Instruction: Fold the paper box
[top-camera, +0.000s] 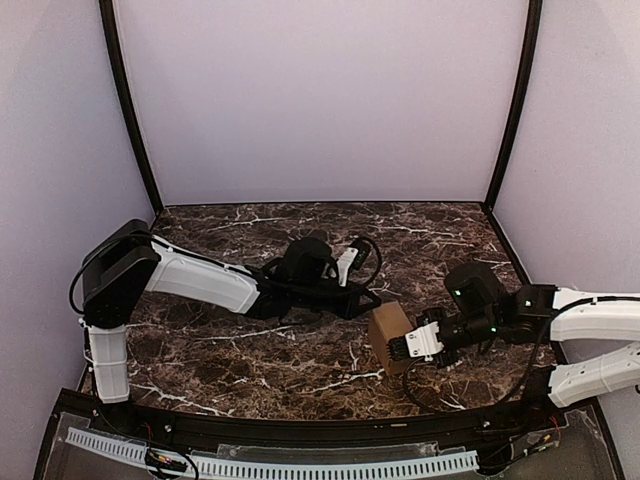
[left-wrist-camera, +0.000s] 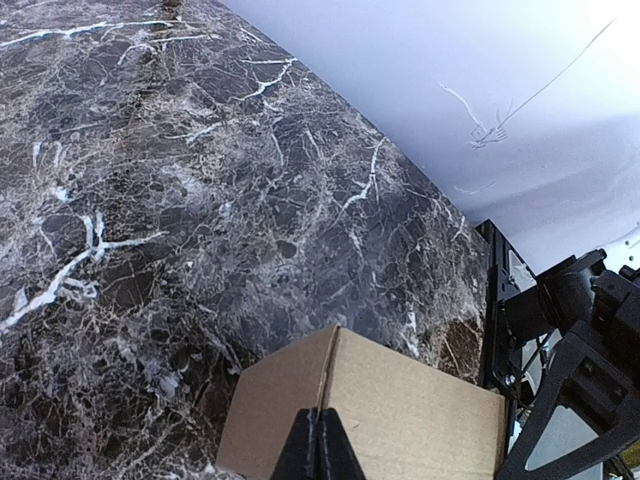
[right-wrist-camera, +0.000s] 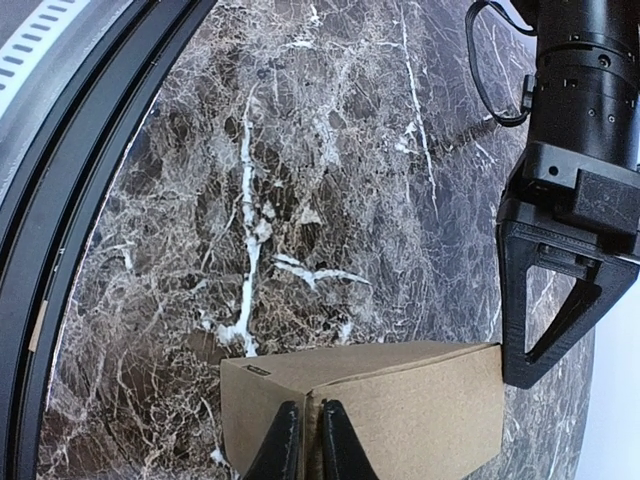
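Observation:
The paper box (top-camera: 388, 328) is a small brown cardboard cube standing on the marble table (top-camera: 250, 350), right of centre. My left gripper (top-camera: 377, 306) reaches in from the left and is shut, with nothing between its fingers. In the left wrist view its tips (left-wrist-camera: 320, 415) rest against the box (left-wrist-camera: 420, 410) at a crease between two faces. My right gripper (top-camera: 400, 349) comes in from the right at the box's near side. In the right wrist view its fingers (right-wrist-camera: 305, 408) stand almost together, pinching a cardboard edge at a corner seam of the box (right-wrist-camera: 420, 400).
Dark marble tabletop with white veins, enclosed by pale walls and black corner posts (top-camera: 508, 110). A black rim and a white ribbed strip (top-camera: 270, 462) run along the near edge. The left arm's black gripper frame (right-wrist-camera: 560, 290) stands just beyond the box in the right wrist view.

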